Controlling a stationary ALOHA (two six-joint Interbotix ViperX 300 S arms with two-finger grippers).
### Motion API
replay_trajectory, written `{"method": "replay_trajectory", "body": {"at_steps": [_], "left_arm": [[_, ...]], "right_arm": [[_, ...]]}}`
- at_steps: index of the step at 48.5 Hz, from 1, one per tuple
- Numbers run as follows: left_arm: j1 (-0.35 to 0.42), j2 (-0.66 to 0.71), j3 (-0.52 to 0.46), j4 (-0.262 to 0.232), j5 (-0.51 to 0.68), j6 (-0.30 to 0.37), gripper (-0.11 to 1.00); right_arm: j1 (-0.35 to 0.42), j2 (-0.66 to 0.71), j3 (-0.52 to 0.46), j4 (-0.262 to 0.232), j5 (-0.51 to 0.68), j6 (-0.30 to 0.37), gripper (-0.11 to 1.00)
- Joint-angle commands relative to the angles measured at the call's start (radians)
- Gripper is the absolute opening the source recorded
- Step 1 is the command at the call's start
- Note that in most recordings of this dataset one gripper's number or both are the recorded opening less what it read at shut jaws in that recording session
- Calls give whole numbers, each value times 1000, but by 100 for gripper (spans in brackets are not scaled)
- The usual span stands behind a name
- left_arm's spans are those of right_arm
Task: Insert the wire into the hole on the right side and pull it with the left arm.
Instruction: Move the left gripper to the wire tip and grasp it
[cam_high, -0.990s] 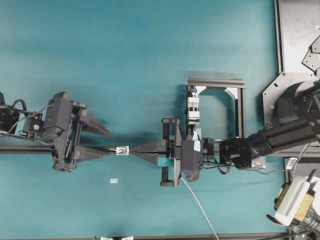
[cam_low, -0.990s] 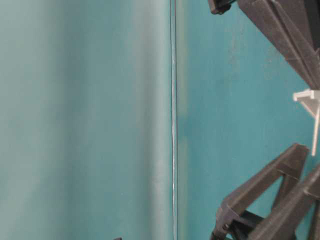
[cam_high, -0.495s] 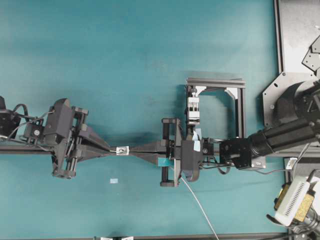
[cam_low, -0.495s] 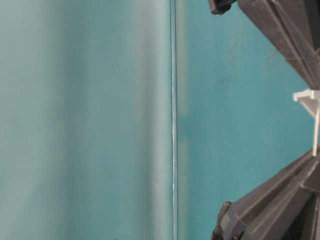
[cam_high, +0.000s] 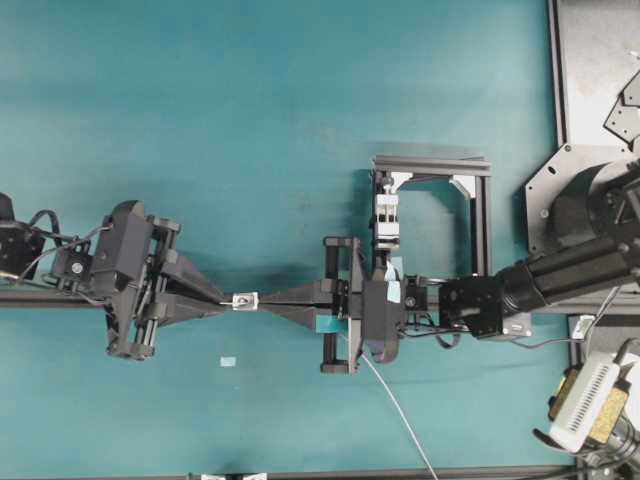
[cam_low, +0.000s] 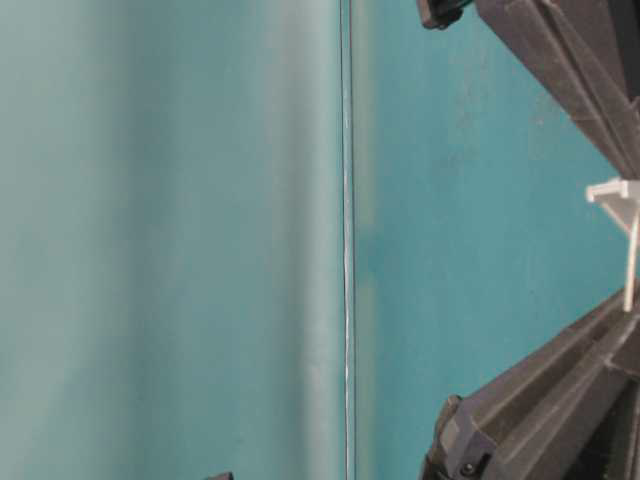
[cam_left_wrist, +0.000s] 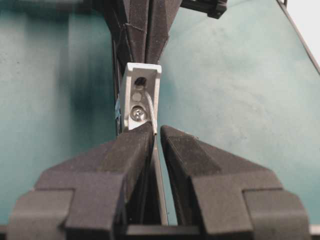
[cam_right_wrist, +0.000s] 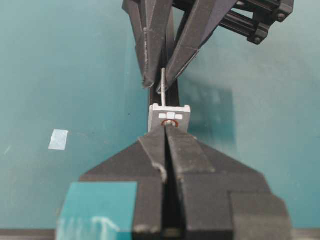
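Now left arm level along rail, jaws nearly closed on wire beside bracket, right jaws closed.

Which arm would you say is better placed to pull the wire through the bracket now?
The left. Its hand is nearly shut on the wire end poking out of the bracket's hole, with open table behind it. The right hand sits shut on the feeding side of the bracket.

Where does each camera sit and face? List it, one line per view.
Overhead: above the table, looking down; both arms, left gripper and right gripper meet at the bracket.
Table-level: low, turned sideways; finger parts only.
Left wrist: behind its fingers, facing bracket and wire.
Right wrist: facing back from the opposite side.
Shared: bracket, wire.
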Motion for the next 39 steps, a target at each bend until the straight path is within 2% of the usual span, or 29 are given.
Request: {"method": "replay_trajectory", "body": {"at_steps": [1,10,23,39], "left_arm": [[-5,-35,-20,3,9,5,-6],[-6,-35,-21,3,26,5,-10],[-6,-35,-21,3,26,5,-11],[-6,-35,-21,3,26,2,-11]], "right_arm": [[3,-12,-15,-8,-2,-2,0],[3,-14,-17,-6,6,0,0],[0,-12,-38,-6,54,0,0],[-3,-21,-38,-6,58,5,0]]}}
